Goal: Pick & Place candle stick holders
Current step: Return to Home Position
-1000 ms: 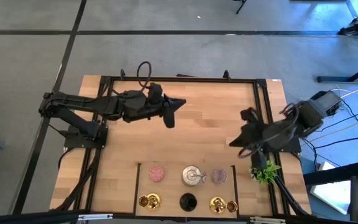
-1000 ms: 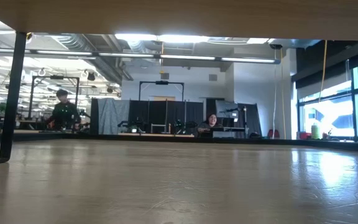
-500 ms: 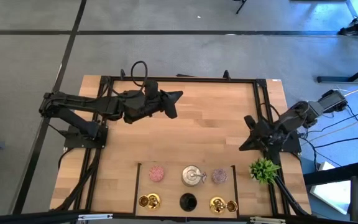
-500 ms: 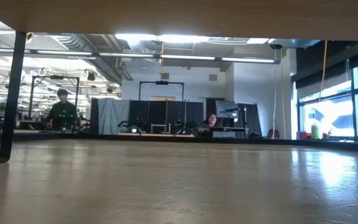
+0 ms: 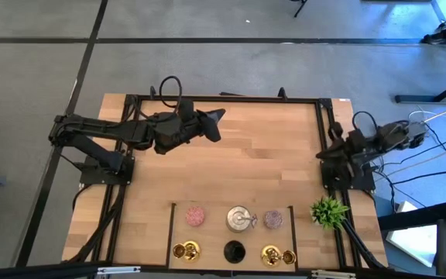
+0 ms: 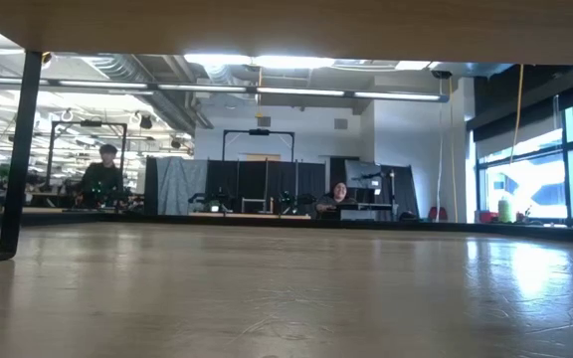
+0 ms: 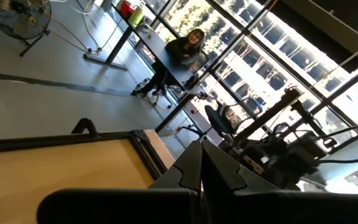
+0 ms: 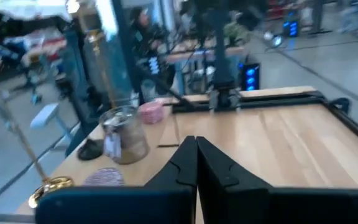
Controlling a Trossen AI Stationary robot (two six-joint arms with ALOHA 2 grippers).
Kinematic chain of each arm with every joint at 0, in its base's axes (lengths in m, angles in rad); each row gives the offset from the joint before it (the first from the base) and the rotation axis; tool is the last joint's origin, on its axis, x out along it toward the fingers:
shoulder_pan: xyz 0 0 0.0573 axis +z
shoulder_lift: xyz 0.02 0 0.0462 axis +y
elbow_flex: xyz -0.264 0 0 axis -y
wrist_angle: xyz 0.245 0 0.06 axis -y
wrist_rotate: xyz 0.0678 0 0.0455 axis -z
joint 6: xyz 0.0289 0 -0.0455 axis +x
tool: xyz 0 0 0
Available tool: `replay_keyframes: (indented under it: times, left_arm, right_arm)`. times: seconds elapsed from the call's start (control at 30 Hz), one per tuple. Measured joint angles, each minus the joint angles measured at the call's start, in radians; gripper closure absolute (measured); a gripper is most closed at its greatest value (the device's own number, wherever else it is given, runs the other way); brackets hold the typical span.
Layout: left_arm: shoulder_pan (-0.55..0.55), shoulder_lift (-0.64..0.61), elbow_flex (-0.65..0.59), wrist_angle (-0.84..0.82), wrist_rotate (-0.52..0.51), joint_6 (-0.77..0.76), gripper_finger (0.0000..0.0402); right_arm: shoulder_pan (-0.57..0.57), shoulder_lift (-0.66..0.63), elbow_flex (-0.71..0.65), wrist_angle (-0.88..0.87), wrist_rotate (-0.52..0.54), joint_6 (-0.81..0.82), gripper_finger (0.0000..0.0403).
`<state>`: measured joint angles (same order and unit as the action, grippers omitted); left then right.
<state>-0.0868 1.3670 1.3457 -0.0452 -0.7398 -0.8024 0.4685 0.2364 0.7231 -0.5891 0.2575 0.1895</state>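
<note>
Since all the candle stick holders [image 5: 239, 219] stand inside the dark shelf frame [image 5: 170, 229] at the near edge of the table [image 5: 269, 155], placing looks done.

- Back row, left to right: pink holder [image 5: 196, 215], silver holder [image 5: 239, 219], mauve holder [image 5: 273, 219].
- Front row: gold holders [image 5: 186, 250] at left, black holder [image 5: 234, 251] in the middle, more gold at right. All stand apart from each other.
- Green plant [image 5: 329, 211] sits just right of the frame, outside it.
- Right gripper [image 5: 325, 153] is at the table's right edge, far side of the plant. Fingers pressed together, nothing between them.
- Left gripper [image 5: 219, 116] is over the far middle part of the table, well apart from the shelf. Fingers also closed on nothing.

Step in hand, by my reading: both arms retiring to rest, no holder in play.

The next move calls for no grasp. The arms only need to fold back over their own bases. The right arm is the one to watch, since the plant and the shelf's right post lie near it. The left arm has bare board beneath it.
</note>
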Motion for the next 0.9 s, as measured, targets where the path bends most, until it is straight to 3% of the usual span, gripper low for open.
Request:
replay_keyframes:
  times: [0.2,0.6,0.9]
  left_arm:
    - [0.0,0.0,0.0,-0.001,-0.003,-0.007,0.04]
    - [0.003,0.0,0.0,-0.002,-0.003,-0.015,0.04]
    - [0.001,0.0,0.0,-0.006,0.001,-0.015,0.04]
  right_arm:
    - [-0.01,-0.23,-0.146,-0.017,0.066,0.042,0.0403]
    - [-0.01,-0.233,-0.297,0.037,0.142,0.027,0.0403]
    - [-0.01,-0.234,-0.536,0.419,0.03,0.117,0.0403]
